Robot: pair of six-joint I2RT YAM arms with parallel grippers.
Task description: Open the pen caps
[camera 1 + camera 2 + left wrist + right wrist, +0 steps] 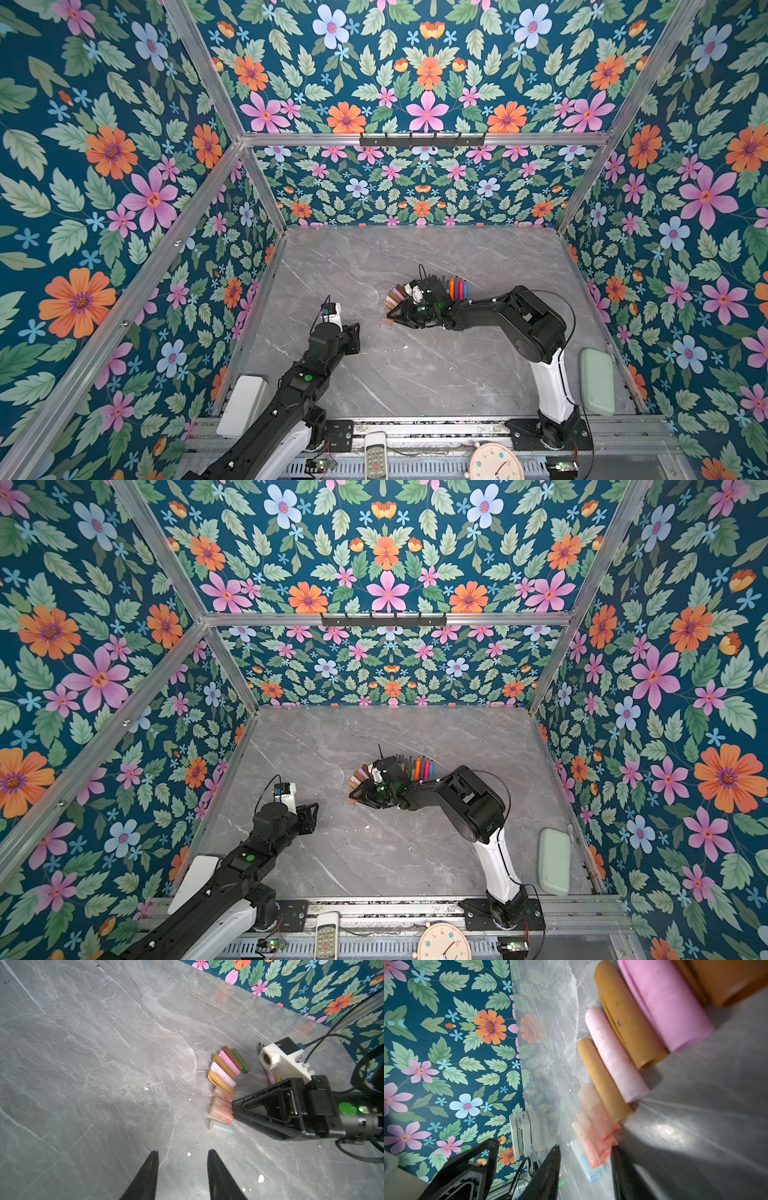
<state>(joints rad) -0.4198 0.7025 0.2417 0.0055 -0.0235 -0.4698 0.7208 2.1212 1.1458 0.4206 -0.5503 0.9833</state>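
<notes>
Grey tabletop (415, 374): your right gripper (585, 1147) sits parted and empty at the fanned row of ten pen caps (223, 1076) mid-table. Your left gripper (182, 1150) is parted, holding nothing, well apart. Four pens (457, 287) show, perhaps more hidden.

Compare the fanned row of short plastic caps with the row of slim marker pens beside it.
The caps are short, stubby and blunt; the pens are long, slim and pointed. The caps look muted: green, brown, pink, tan, pale red; the visible pens are bright orange, purple, red, blue. Both lie side by side on the grey marble table.
</notes>
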